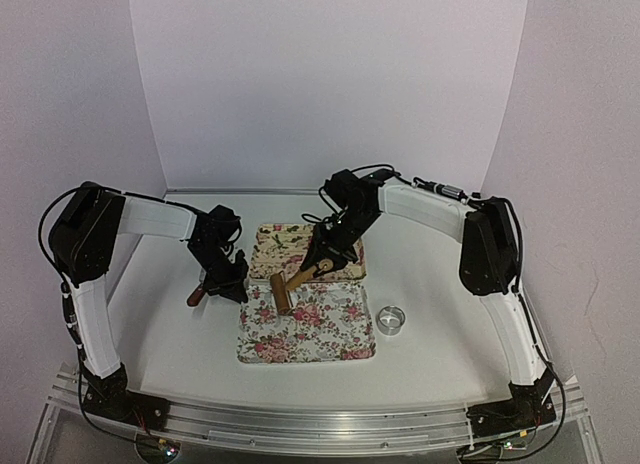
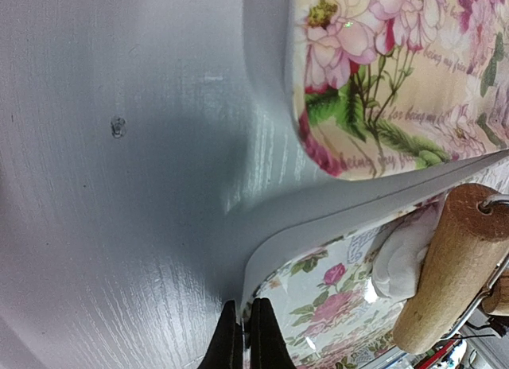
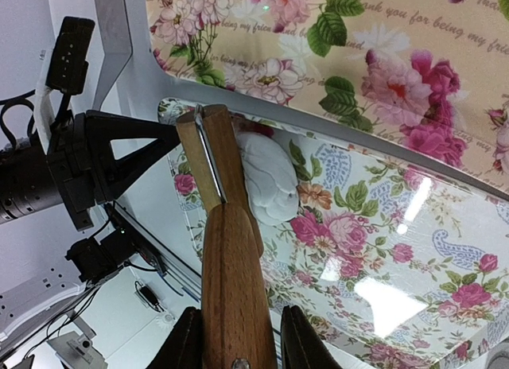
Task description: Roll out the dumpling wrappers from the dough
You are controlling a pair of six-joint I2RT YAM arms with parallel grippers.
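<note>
The dough is one soft white lump [image 3: 266, 178] on the near flowered tray [image 1: 330, 334]; it also shows in the left wrist view [image 2: 398, 258]. My right gripper [image 3: 238, 337] is shut on the wooden handle of a rolling pin [image 3: 231, 258]. The pin's roller [image 3: 208, 154] lies against the lump's side at the tray's far left part [image 1: 282, 296]. My left gripper [image 2: 242, 337] is shut on the near tray's left rim [image 2: 262, 258], and it also shows in the top view [image 1: 228, 281]. No flat round wrapper is in view.
A second, beige flowered tray [image 1: 290, 242] lies just behind the near one, edge to edge. A shiny metal ring [image 1: 390, 319] stands on the table right of the near tray. A brown stick-like thing [image 1: 195, 295] lies by the left gripper.
</note>
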